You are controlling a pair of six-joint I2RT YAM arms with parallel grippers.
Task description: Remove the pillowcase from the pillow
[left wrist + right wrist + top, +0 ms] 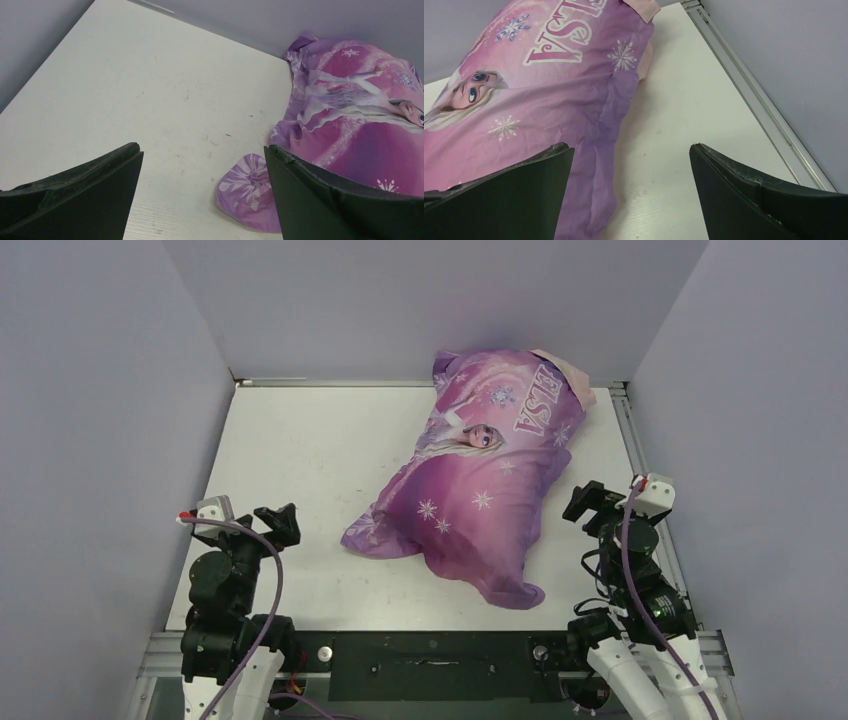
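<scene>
From above, the pillowcase (470, 480) lies stuffed on the table (300, 440), with the pillow hidden inside it; its long axis runs diagonally, from a pink hem (565, 368) at the far right end down to a limp corner (368, 536) at the near left end. The right gripper (585, 502) hangs just beside the pillowcase's right flank; the left gripper (278, 523) sits well apart from that near left corner, so the right arm looks the nearer of the two.

From the left wrist, the left gripper's fingers (90, 185) are spread wide with nothing between them; the pillowcase's twisted corner (247, 192) lies ahead and to the right, close to the right-hand finger.

From the right wrist, the right gripper's fingers (754, 195) are likewise wide apart and empty; the pillowcase's loose side edge (606, 150) lies ahead and to the left, and the pink hem (644, 7) lies farther ahead along that edge. I judge that hem to be the mouth.
</scene>
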